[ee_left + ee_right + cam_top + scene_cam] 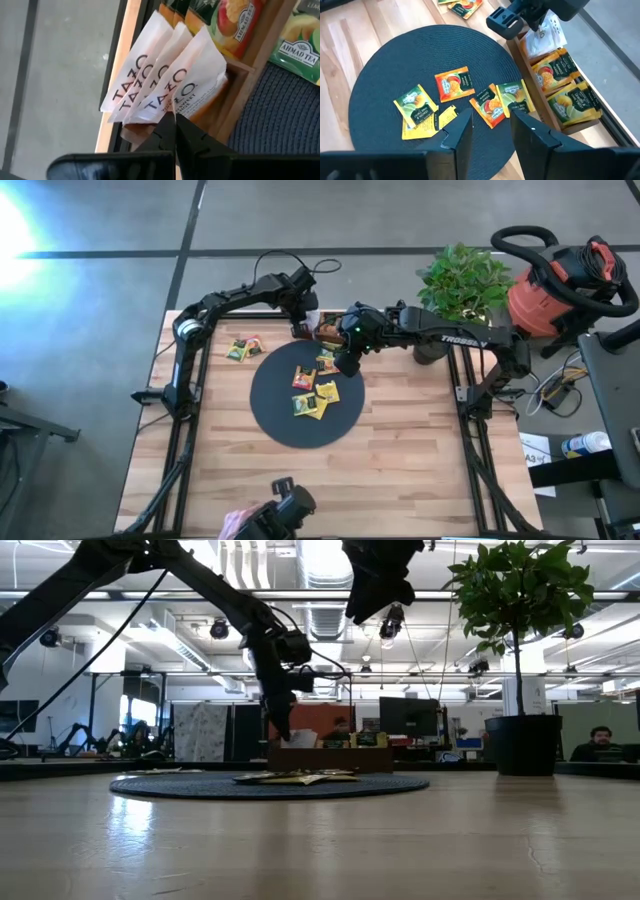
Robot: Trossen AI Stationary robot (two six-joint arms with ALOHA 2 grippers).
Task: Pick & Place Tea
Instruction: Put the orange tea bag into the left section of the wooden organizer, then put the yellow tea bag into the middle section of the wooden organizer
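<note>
Sorting tea into the wooden tray (520, 50) looks like the step in hand: the left gripper (175, 125), clenched, pinches a white packet (192, 82) at the tray's end compartment, upper centre of the high view. The right gripper (492, 127) hovers released over loose tea packets (455, 85) on the black disc (380, 85); next it likely must descend onto one.

A round dark woven mat (290, 420) lies at the centre of the pale wooden surface (400, 470). A brown wooden compartment tray (530, 75) sits at the mat's upper edge. A potted green plant (462, 280) and a red shop vacuum (560, 280) occupy the upper right.
</note>
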